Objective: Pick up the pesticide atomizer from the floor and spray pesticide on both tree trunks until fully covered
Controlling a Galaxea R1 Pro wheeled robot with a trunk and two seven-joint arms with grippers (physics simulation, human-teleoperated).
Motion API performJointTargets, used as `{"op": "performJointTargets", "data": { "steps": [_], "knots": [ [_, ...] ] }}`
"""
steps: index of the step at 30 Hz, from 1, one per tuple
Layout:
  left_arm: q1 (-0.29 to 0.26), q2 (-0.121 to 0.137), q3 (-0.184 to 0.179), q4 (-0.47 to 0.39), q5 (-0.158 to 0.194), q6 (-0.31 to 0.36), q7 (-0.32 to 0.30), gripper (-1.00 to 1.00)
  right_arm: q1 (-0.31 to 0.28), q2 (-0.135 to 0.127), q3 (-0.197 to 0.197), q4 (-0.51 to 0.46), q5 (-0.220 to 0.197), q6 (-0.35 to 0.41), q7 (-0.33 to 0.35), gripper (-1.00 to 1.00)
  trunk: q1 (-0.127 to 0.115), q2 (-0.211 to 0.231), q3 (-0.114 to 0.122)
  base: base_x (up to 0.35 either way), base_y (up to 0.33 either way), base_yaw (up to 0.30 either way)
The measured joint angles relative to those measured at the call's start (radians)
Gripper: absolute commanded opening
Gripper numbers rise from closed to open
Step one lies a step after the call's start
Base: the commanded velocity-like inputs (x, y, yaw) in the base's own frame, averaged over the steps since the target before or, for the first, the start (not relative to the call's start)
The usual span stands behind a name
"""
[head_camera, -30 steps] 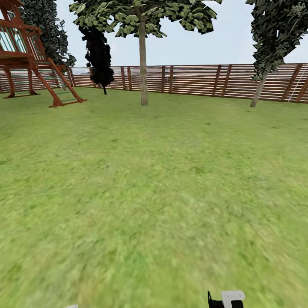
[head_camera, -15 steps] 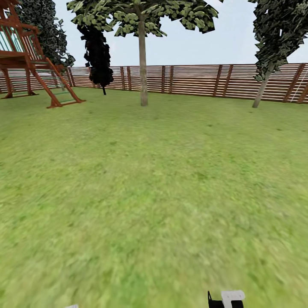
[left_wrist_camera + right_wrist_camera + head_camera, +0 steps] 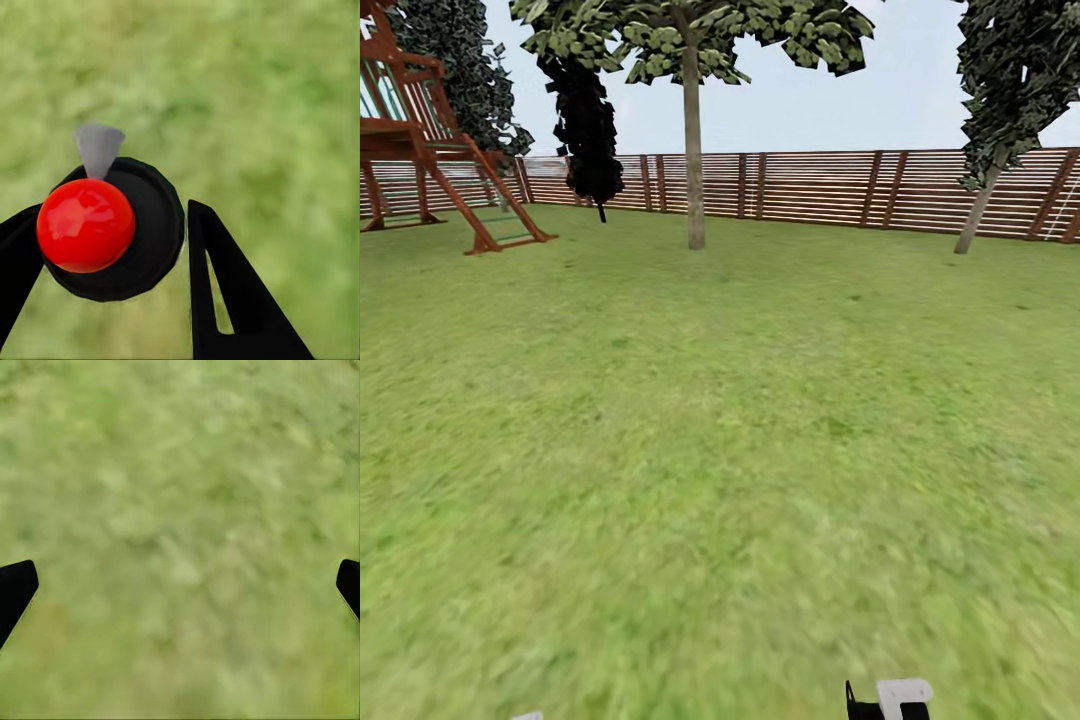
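Left gripper (image 3: 112, 247) around atomizer (image 3: 112, 229)

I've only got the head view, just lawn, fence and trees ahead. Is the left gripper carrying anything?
Observer: Yes. In the left wrist view the left gripper has its fingers on either side of a round dark body, apparently the pesticide atomizer, which has a red ball on it.
Operator: Any sign of a nozzle?
Observer: A pale grey cone sticks out past the body's rim, with blurred grass beyond it.
Operator: And the right gripper?
Observer: In the right wrist view the right gripper is open, its fingers wide apart, with nothing between them but grass.
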Motion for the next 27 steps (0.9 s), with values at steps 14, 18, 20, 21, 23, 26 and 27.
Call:
{"op": "performJointTargets", "data": {
  "steps": [14, 18, 20, 21, 23, 26, 27],
  "knots": [
    [0.0, -0.001, 0.0, 0.0, 0.0, 0.0, 0.0, -1.0, 0.0, 0.0, 0.0, 0.0, 0.0, 0.0, 0.0, 1.0, 0.0, 0.0, 0.0, 0.339, 0.0, 0.0],
    [0.0, -0.001, 0.0, 0.0, 0.0, 0.0, 0.0, -1.0, 0.0, 0.0, 0.0, 0.0, 0.0, 0.0, 0.0, 1.0, 0.0, 0.0, 0.0, 0.339, 0.0, 0.0],
    [0.0, -0.001, 0.0, 0.0, 0.0, 0.0, 0.0, -1.0, 0.0, 0.0, 0.0, 0.0, 0.0, 0.0, 0.0, 1.0, 0.0, 0.0, 0.0, 0.339, 0.0, 0.0],
    [0.0, -0.001, 0.0, 0.0, 0.0, 0.0, 0.0, -1.0, -0.001, 0.0, 0.0, 0.0, 0.0, 0.0, 0.0, 1.0, 0.0, 0.0, 0.0, 0.339, 0.0, 0.0],
    [0.0, -0.001, 0.0, 0.0, 0.0, 0.0, 0.0, -1.0, 0.0, 0.0, 0.0, 0.0, 0.0, 0.0, 0.0, 1.0, 0.0, 0.0, 0.0, 0.339, 0.0, 0.0],
    [0.0, -0.001, 0.0, 0.0, 0.0, 0.0, 0.0, -1.0, 0.0, 0.0, 0.0, 0.0, 0.0, 0.0, 0.0, 1.0, 0.0, 0.0, 0.0, 0.339, 0.0, 0.0],
    [0.0, -0.001, 0.0, 0.0, 0.0, 0.0, 0.0, -1.0, 0.0, 0.0, 0.0, 0.0, 0.0, 0.0, 0.0, 1.0, 0.0, 0.0, 0.0, 0.339, 0.0, 0.0]
  ]
}}
